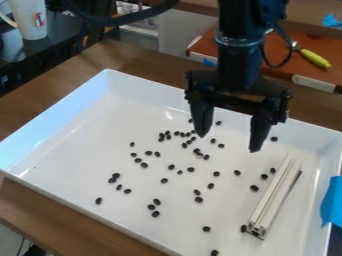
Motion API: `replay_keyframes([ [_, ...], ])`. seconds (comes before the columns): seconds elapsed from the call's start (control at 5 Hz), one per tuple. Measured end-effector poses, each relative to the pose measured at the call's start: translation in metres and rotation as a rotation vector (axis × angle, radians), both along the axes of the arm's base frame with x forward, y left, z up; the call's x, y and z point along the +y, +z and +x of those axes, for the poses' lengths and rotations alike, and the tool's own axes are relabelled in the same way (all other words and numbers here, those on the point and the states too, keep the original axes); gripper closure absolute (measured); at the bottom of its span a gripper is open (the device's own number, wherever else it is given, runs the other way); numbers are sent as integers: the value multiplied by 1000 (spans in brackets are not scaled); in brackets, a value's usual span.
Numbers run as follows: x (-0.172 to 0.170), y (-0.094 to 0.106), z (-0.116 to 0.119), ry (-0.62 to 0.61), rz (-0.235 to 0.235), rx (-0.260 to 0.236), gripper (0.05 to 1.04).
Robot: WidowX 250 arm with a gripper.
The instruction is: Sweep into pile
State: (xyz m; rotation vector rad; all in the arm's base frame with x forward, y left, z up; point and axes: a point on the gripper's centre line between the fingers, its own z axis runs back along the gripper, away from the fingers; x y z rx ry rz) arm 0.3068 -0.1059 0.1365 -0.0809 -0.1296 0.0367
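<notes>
At the far left, a white mug (30, 20) is standing beyond the wooden table (40, 100). The white tray (60, 110) is lying on the table, its raised walls enclosing the work area. Inside it, small dark pieces (116, 175) are lying scattered from the left part across to the right, crowding more closely near the upper middle; they are not yet forming 1 pile.

To the right of that denser group, I am holding my gripper (228, 143) above the tray, its 2 fingers standing wide apart and gripping nothing. Further right, the pale grooved bar (274, 196) is lying at a slant on the tray floor, with dark pieces close along its left side. Beyond it, blue tape (332, 202) is covering part of the right wall.

I am judging the step in hand to be tool pickup: the bar is probably serving as my sweeper. The next move is calling for a shift right, alignment of both fingers across the bar's narrow width, lowering and closing. Poor alignment is risking a tilted grip or a nudged bar scattering nearby pieces.
</notes>
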Motion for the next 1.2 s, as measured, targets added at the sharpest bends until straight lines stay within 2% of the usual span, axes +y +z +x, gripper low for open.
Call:
replay_keyframes([
  [0.4, -16, -14, 13, -17, -63, -82, 84],
  [0.6, -28, -26, 14, -18, -68, -71, 84],
  [1.0, -49, -58, 9, -12, -15, -30, 84],
  [1.2, -60, -68, 11, -17, 9, -37, 84],
])
